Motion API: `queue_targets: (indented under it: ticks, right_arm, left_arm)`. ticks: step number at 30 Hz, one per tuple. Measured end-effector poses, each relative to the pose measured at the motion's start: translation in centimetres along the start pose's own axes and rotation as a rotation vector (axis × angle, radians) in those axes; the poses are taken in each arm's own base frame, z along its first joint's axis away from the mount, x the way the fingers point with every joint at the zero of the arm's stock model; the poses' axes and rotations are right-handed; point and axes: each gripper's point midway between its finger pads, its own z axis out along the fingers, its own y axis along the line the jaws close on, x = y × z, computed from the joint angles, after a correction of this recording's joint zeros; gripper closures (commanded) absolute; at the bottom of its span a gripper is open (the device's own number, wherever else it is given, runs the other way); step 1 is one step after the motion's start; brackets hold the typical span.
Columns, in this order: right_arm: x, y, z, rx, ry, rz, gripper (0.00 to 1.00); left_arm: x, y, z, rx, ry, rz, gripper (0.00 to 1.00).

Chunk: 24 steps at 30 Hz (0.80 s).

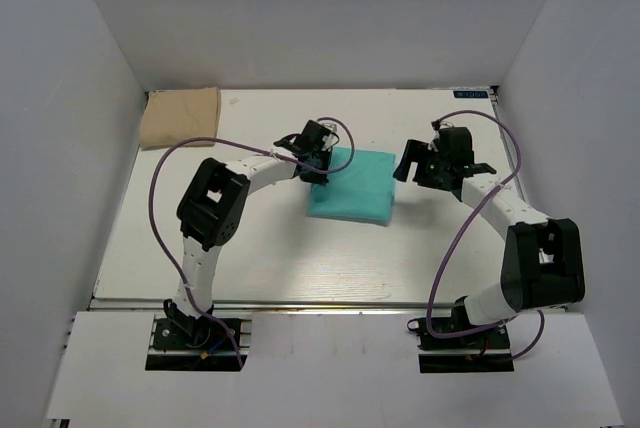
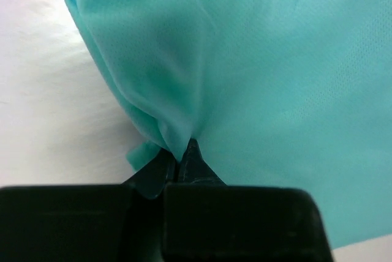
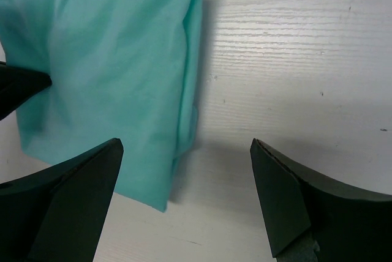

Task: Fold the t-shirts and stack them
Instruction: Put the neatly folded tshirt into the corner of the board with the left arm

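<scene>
The teal shirt (image 1: 355,193) lies as a folded, roughly square bundle near the middle of the bench (image 1: 250,248). The tan shirt (image 1: 180,118) sits folded well apart from it, in the far left corner. My left tool (image 2: 180,167) is pressed together on a small pucker of teal cloth at the bundle's left edge, and the wrist view shows the fabric drawn into a tight peak between the tips. I cannot tell how many layers that pinch has caught (a thin bite could lift only the top layer and open the fold). My right tool (image 3: 185,152) is spread wide and holds nothing. It hovers over the bundle's right edge, with one tip above the cloth and the other above bare bench. I judge the step in hand to be taking hold of the teal bundle with the left tool alone, to carry it to the tan one. To do it well, I would keep the right tool open and clear of the cloth. Then I would raise the bundle by its left edge, slowly, watching that no layer sags loose. If the left pinch slips or peels up a single layer, I would set the bundle down and take a deeper bite.
</scene>
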Motion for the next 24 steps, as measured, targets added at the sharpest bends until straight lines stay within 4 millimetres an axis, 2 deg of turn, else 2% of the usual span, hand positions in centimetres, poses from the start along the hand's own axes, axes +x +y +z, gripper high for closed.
queue_targets:
  ticks: [4, 6, 13, 17, 24]
  right_arm:
    - [-0.6, -0.1, -0.1, 0.004, -0.024, -0.001, 0.1]
    - [-0.7, -0.2, -0.2, 0.005, -0.026, 0.0, 0.1]
    - [-0.8, -0.3, -0.2, 0.008, -0.03, 0.002, 0.1]
    - [-0.8, -0.3, -0.2, 0.008, -0.031, 0.003, 0.1]
    - [-1.1, -0.4, -0.2, 0.008, -0.036, 0.006, 0.1]
  left_arm:
    - [-1.8, 3.1, -1.2, -0.116, -0.057, 0.124, 1.0]
    - [-3.1, 4.7, -2.5, -0.178, -0.095, 0.184, 1.0]
    - [-9.2, 10.3, -9.1, -0.36, -0.254, 0.331, 1.0]
    - [-11.5, 14.8, -11.7, -0.477, -0.294, 0.364, 1.0]
    - [-13.3, 23.8, -14.4, -0.609, -0.282, 0.347, 1.0]
